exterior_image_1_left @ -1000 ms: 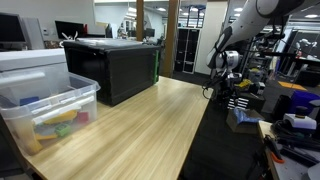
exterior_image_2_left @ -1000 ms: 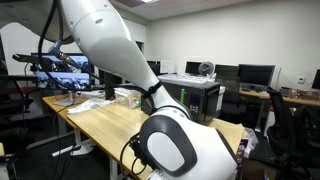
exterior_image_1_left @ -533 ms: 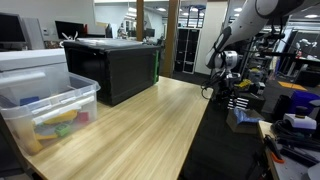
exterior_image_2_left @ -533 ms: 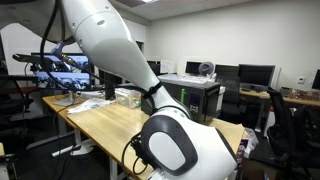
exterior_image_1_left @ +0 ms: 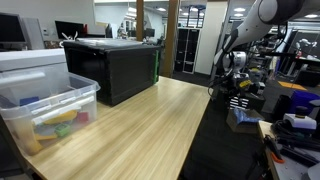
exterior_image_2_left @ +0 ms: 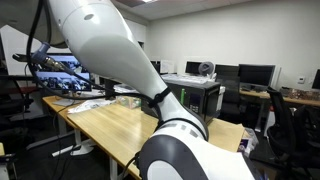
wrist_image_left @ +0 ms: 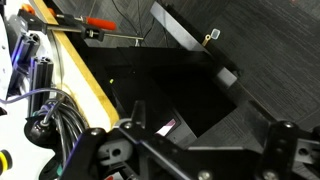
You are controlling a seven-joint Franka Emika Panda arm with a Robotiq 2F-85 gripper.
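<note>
Gripper (exterior_image_1_left: 227,78) hangs past the far edge of the wooden table (exterior_image_1_left: 140,125), jaws spread wide, since nothing is held. Black box (wrist_image_left: 185,95) lies below it on the floor; red-handled clamp (wrist_image_left: 100,27) grips the table edge

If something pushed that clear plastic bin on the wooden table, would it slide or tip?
Probably slide: the bin sits low and wide on the smooth table. It looks light, thin-walled, only partly filled with toys, which may shift.
</note>
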